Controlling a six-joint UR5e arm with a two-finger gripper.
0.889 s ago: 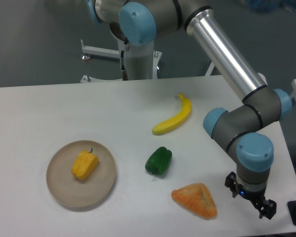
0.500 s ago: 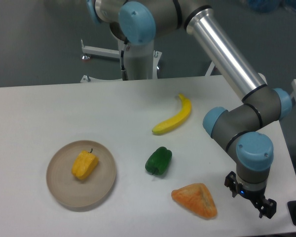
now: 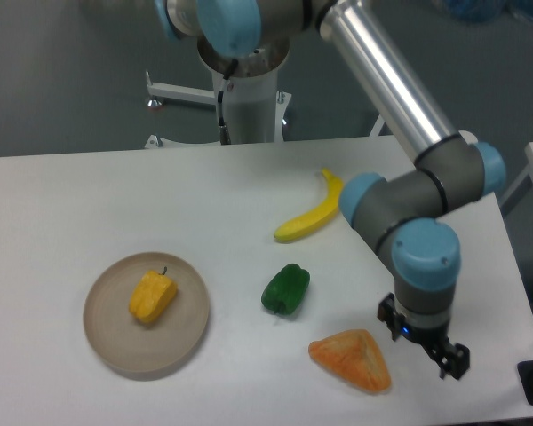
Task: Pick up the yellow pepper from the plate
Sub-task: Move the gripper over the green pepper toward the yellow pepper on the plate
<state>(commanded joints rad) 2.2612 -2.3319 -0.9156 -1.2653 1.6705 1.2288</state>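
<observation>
Black two-finger gripper (image 3: 446, 355) well above table at lower right, holding nothing; jaw gap can't tell. Orange triangular bread-like wedge (image 3: 352, 359) just left of it. Small yellow-orange pepper (image 3: 152, 296) sits on round beige plate (image 3: 115, 342), far left, well apart. Btwn them: green pepper (image 3: 286, 289). Further back, curved yellow banana (image 3: 313, 216).

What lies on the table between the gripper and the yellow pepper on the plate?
The orange wedge sits just beside the gripper, and the green pepper lies further along, short of the plate. Both are low; nothing covers the yellow pepper from above.
</observation>
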